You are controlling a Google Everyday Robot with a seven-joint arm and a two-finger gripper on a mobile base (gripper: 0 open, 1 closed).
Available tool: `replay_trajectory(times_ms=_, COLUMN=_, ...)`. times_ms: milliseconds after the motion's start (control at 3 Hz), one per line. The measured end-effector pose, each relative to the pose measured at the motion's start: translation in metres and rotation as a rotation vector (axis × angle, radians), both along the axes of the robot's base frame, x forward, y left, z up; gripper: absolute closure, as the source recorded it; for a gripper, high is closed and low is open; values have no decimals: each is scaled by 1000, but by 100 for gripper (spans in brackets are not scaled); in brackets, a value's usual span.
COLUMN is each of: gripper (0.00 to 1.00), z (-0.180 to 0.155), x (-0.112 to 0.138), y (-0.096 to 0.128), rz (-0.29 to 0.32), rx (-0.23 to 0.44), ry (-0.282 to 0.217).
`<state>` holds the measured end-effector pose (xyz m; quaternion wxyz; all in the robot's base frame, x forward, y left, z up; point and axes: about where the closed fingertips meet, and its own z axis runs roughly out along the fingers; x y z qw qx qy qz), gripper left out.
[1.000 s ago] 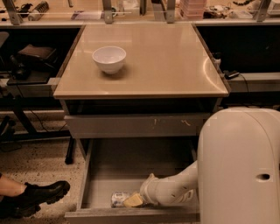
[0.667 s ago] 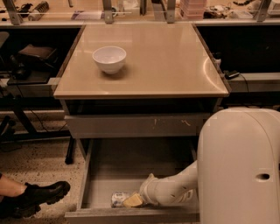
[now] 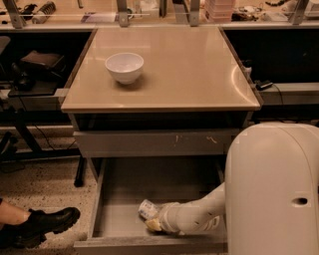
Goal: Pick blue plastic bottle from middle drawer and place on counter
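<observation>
The middle drawer [image 3: 119,199] is pulled open below the counter [image 3: 199,69], showing its bare grey floor. The blue plastic bottle [image 3: 147,208] is near the drawer's front, tilted, with its end pointing up and left. My gripper [image 3: 154,224] reaches into the drawer from the right on a white arm [image 3: 199,214]. It is closing on the bottle's lower part, and its yellowish fingertips [image 3: 152,225] sit just under the bottle. Most of the bottle is hidden by the gripper.
A white bowl [image 3: 124,66] stands on the counter's left side. A shallower drawer front [image 3: 159,143] with pale marks sits above the open drawer. My white body [image 3: 274,189] fills the lower right. A person's black shoe [image 3: 45,225] is on the floor at left. A cluttered bench [image 3: 149,10] runs behind.
The bottle lay flat to the left of my gripper near the drawer's front. Now it is tilted up and has shifted right and further in, with the gripper.
</observation>
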<state>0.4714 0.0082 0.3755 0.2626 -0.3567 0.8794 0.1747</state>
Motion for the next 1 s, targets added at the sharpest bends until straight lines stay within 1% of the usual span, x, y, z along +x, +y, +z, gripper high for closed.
replay_trajectory(times_ms=667, gripper=89, z=0, x=0, y=0, rz=0, rx=0, ry=0)
replay_trajectory(times_ms=1000, gripper=100, z=5, x=5, y=-5, rz=-1, rx=9, ry=1)
